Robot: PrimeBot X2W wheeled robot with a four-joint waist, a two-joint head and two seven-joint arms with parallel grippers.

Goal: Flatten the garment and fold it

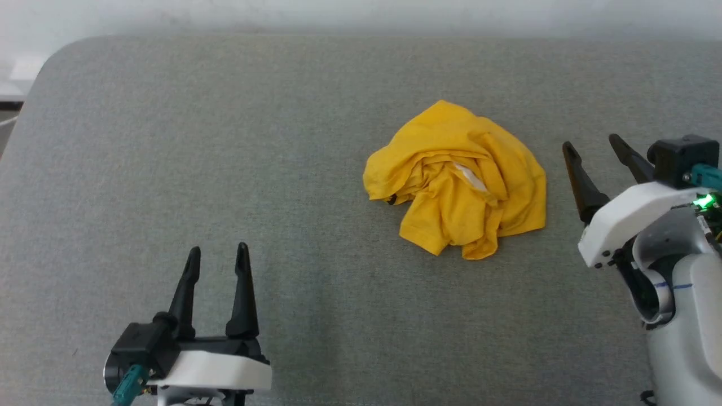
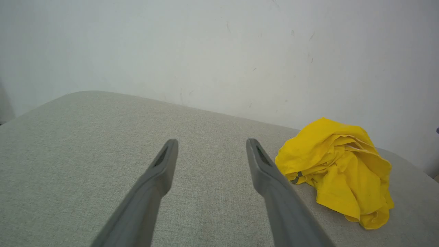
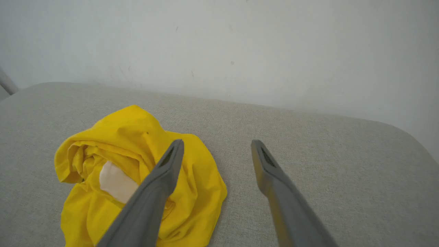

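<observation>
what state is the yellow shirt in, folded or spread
Neither: the garment lies crumpled in a heap, layers bunched over a white patch.

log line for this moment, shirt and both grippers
yellow T-shirt: crumpled heap on grey pad | left gripper: open, empty, apart | right gripper: open, empty, beside it

Bright yellow garment (image 1: 451, 180) with a white patch lies on grey cloth surface (image 1: 225, 169); dark-fingered claws.

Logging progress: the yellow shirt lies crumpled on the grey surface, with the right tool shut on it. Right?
No. The right tool is open, beside the shirt, holding nothing; the head view shows it. The shirt does lie crumpled on the grey surface.
</observation>
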